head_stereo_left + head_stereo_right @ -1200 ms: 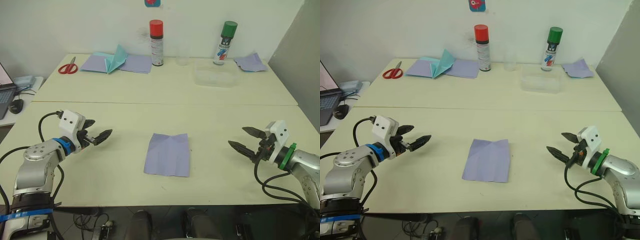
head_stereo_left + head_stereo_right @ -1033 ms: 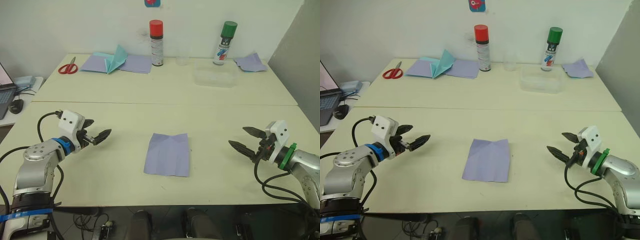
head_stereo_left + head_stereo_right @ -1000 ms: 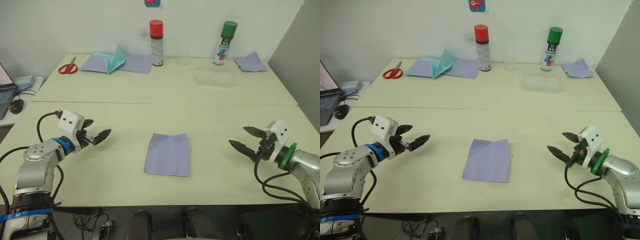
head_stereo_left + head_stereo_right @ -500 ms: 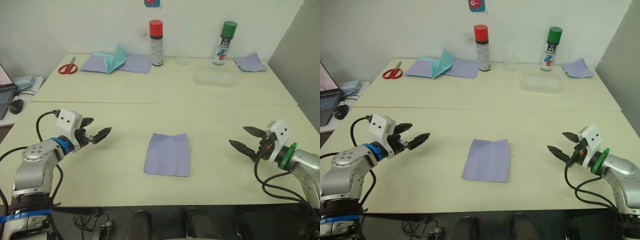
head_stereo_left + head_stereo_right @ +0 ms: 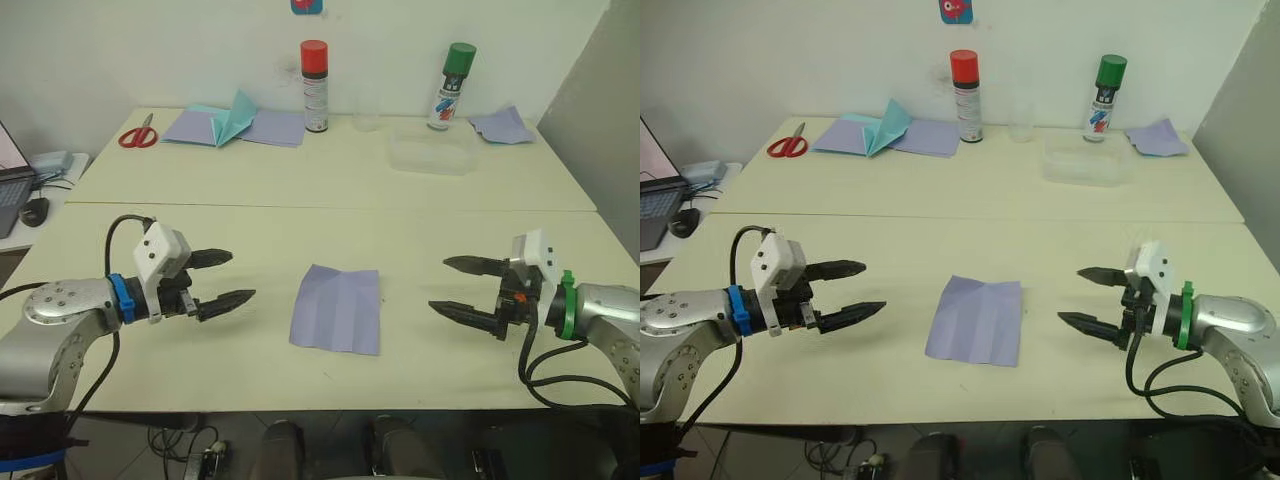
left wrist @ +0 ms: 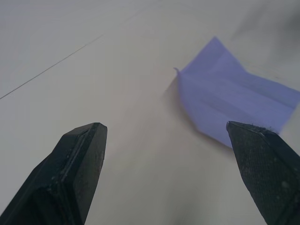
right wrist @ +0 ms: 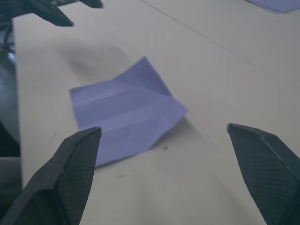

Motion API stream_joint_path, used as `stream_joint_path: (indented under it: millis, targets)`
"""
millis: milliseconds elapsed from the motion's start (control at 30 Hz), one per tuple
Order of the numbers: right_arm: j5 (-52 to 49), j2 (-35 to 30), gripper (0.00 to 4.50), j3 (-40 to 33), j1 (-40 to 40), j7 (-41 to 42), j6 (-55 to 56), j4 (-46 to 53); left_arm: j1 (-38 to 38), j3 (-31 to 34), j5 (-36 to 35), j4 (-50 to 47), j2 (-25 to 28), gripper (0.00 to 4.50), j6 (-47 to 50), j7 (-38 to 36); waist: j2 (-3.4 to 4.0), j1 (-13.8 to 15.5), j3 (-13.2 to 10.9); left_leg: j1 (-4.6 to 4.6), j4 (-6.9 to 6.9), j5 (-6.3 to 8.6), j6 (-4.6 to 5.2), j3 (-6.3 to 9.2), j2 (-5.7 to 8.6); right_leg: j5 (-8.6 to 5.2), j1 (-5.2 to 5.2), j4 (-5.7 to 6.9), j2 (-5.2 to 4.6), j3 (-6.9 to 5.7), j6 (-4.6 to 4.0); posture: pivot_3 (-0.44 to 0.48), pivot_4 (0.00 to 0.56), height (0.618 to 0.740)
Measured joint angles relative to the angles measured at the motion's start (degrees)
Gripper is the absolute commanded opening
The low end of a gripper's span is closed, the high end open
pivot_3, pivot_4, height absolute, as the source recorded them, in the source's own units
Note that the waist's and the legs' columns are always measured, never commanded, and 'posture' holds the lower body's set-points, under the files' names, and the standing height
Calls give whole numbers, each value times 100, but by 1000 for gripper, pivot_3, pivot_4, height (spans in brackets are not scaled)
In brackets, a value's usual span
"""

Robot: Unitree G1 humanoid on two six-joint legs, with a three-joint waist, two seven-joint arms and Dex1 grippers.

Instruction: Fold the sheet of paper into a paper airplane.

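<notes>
Desk (image 5: 250, 225) carries your sheet of paper (image 5: 336, 308) flat, between both pincers, touching neither. Left pincer (image 5: 227, 277) and right pincer (image 5: 452, 286) are both spread wide, empty, pointing at it.

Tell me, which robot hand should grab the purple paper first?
Probably the left gripper: its open fingers point at the sheet of paper from slightly nearer than the right gripper, also open. It's close, though.

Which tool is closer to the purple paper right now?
Left, narrowly. The left tool sits just off the sheet of paper; the right tool is slightly farther, opposite.
</notes>
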State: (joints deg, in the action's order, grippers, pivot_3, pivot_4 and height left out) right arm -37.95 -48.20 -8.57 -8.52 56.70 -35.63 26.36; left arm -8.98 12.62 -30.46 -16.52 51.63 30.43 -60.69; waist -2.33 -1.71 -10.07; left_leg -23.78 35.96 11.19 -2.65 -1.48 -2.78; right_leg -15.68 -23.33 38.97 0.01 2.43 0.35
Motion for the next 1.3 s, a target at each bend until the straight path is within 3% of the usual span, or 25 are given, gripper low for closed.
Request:
stream_joint_path:
  millis: [167,267,500,733,1000,1200,1300]
  targets:
    - [24,-36,4500,155,-88,45,-13,57,-412,-493,204,-60,-76,4477,-132,30,-1,6,0,-2,0,1,2,-5,6,3,0,-4,7,1,5,0,150,740]
    - [58,-27,4500,192,-68,52,-5,54,-408,-813,283,-133,-385,4477,-236,117,-2,7,0,-6,0,5,8,-5,6,2,-1,-5,7,1,6,0,150,740]
    - [264,133,4500,219,62,-85,79,-222,-629,-1400,594,-123,-936,2303,-478,323,-2,7,0,-4,6,5,9,-3,11,4,0,-1,17,1,9,0,150,740]
    - [651,300,4500,500,95,-143,374,-497,-714,-2044,1313,539,-1515,135,-1044,624,-2,3,0,-3,9,5,9,-3,12,4,1,-2,29,3,10,0,150,740]
    - [1437,643,4500,1074,-67,-413,774,-1136,-872,-2615,2012,1590,-1875,42,-1348,711,-2,-1,0,-2,9,5,9,-3,10,4,1,0,37,4,10,0,150,740]
    - [1924,937,4500,1328,-135,-661,1005,-1545,-968,-2697,2261,1858,-2075,42,-1566,915,6,4,10,4,11,5,9,-1,9,5,8,3,37,4,11,0,150,740]
    - [2067,1070,3948,1470,-142,-669,1049,-1654,-924,-2685,2273,1830,-2135,0,-1546,990,9,3,13,6,13,5,10,-1,9,7,10,3,37,5,14,0,150,740]
